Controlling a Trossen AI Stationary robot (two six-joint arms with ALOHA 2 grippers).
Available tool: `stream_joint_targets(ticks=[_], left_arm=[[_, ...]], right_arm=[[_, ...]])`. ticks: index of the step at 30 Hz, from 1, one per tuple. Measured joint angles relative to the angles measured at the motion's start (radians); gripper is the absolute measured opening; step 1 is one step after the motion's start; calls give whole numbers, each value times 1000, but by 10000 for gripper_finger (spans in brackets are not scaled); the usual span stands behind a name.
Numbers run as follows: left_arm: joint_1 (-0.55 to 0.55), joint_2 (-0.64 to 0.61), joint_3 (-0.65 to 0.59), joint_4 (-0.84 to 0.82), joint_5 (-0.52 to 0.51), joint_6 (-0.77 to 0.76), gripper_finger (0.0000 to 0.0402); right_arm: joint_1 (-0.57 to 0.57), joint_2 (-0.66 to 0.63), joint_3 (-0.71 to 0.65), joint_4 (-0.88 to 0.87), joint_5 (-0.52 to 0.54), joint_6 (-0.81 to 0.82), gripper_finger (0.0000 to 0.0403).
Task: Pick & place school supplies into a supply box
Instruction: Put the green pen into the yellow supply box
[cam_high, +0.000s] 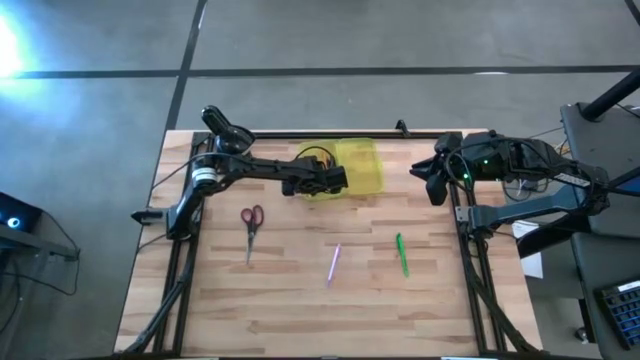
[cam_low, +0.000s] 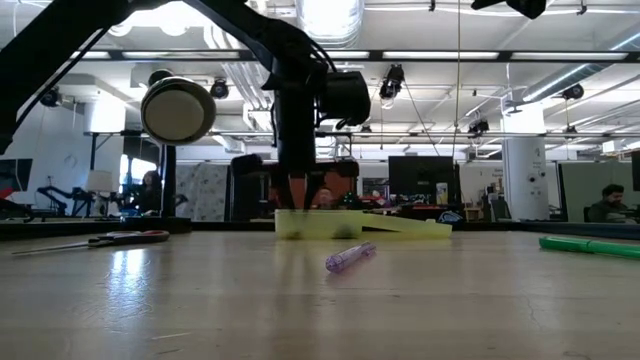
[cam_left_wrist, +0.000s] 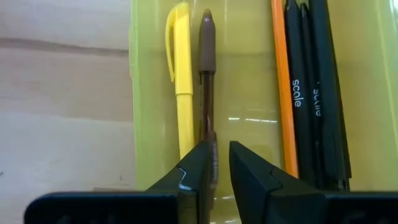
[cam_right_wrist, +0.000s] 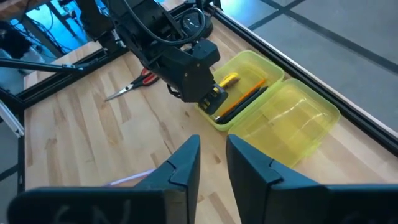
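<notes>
Left tool (cam_left_wrist: 221, 165) over supply box (cam_high: 365, 172), right tool (cam_right_wrist: 211, 163) idle.

Left tool hangs above the box half nearest the left arm, fingers parted narrowly; the brown pen (cam_left_wrist: 208, 81) lies in the box between and below the fingertips, and whether a finger touches it cannot be told. Beside that pen lie a yellow pen (cam_left_wrist: 180, 74), an orange pencil (cam_left_wrist: 283, 81) and black pens (cam_left_wrist: 311, 87). The other box half sits open and flat. On the wooden surface (cam_high: 300, 300) lie red-handled scissors (cam_high: 251, 228), a pink pen (cam_high: 335, 263) and a green pen (cam_high: 401, 254), well apart. Right tool waits at the surface's right edge, fingers narrowly parted, holding nothing.
</notes>
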Motion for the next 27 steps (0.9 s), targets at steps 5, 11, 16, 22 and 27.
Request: stream_joint_targets(ticks=[5,11,16,22,27], left_arm=[[-4,-21,4,-14,-58,9,46],[-23,-121,-3,-15,-233,32,46],[-69,-221,-3,-8,-364,55,46],[-145,-333,-4,4,-460,233,46],[-214,-406,-4,8,-494,442,46]], right_arm=[[0,0,0,1,0,6,77],[0,0,0,1,0,24,72],[0,4,0,1,1,49,68],[0,33,0,1,1,53,75],[0,81,-2,1,0,119,77]])
